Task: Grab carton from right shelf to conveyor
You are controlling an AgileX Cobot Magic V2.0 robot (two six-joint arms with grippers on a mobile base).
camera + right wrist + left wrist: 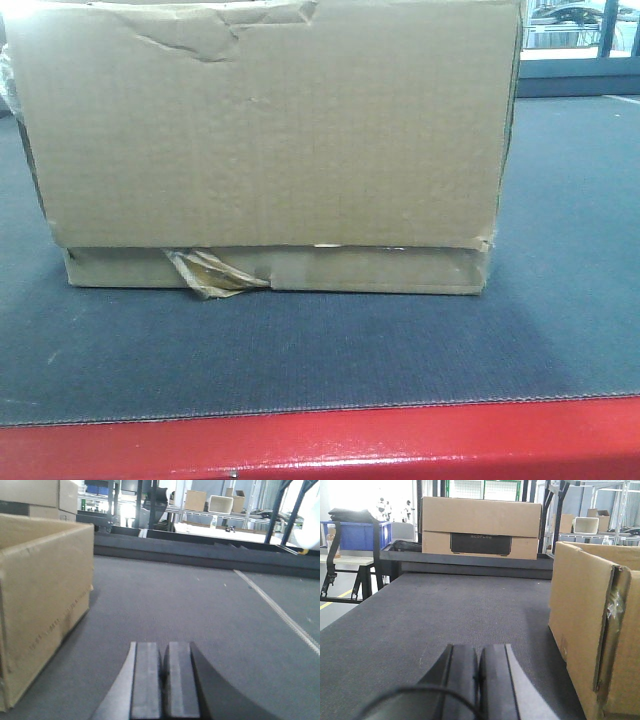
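Already your carton (pixel 265 150) sits flat on the conveyor (pixel 560 300), back from its red front edge (pixel 400 440), so you are at the release-and-clear step, by my reading. Your left gripper (pixel 478 680) has its pads pressed together on nothing, low over the belt just beside the carton's left side; your right gripper (pixel 163 680) is likewise closed and empty on the other side. Next, you need only lift both arms clear without nudging the box. Whether the carton holds anything you cannot tell. A second box (pixel 481 527) stands beyond the belt's far edge.
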